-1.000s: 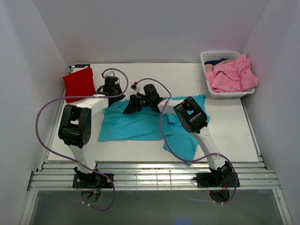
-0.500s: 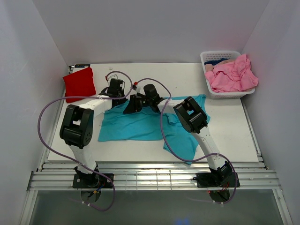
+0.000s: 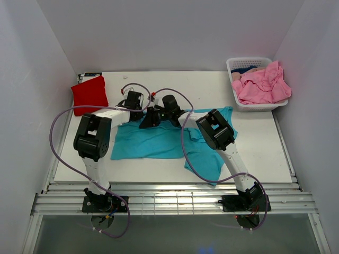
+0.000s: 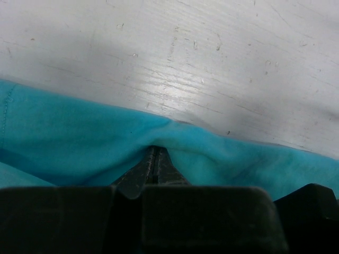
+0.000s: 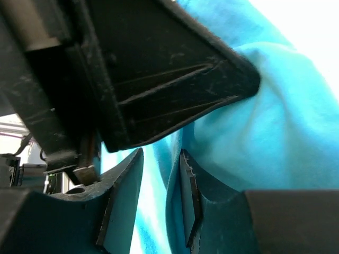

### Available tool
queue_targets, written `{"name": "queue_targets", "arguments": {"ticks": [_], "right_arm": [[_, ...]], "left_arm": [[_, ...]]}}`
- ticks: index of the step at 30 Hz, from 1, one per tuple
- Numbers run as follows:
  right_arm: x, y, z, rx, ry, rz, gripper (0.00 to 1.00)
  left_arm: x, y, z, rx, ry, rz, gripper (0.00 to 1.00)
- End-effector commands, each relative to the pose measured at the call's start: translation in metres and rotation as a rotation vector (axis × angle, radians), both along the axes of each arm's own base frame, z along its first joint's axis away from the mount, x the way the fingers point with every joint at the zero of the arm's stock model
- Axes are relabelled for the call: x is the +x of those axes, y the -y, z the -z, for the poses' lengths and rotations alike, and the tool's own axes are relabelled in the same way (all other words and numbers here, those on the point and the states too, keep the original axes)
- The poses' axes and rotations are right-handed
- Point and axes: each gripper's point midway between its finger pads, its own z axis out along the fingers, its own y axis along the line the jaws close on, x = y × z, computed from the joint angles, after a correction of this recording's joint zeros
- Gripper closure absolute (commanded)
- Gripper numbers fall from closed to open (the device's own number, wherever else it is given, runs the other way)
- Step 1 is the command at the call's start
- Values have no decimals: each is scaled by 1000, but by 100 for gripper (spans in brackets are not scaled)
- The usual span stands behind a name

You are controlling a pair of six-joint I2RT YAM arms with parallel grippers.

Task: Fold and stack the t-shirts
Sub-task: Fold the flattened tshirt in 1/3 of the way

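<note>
Far right on table [image 3: 212,87]: white basket [image 3: 249,61] heaped with pink t-shirts [image 3: 262,84] spilling over rim. Mid-table: teal t-shirt [image 3: 153,143] spread out; red t-shirt [image 3: 89,94] folded far left. Left gripper [image 4: 154,151] pinched tight on teal far edge. Right gripper [image 5: 160,154] part-way apart just beside it, grip unclear.

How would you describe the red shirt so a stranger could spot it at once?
Find the white table, then its far left corner, opposite the basket of pink shirts. The red shirt lies there as a compact square, apart from the teal shirt spread mid-table; it is the only red cloth.
</note>
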Motion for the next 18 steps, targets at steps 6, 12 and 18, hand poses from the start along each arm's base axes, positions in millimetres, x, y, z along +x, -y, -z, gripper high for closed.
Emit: {"name": "queue_targets", "arguments": {"ticks": [6, 12, 18], "right_arm": [[-17, 0, -38, 83, 53, -63, 60], [-33, 6, -34, 85, 20, -86, 60], [-36, 6, -46, 110, 33, -89, 61]], "left_arm": [[7, -21, 9, 20, -39, -51, 100], [14, -29, 7, 16, -34, -65, 100], [14, -31, 7, 12, -32, -67, 100]]}}
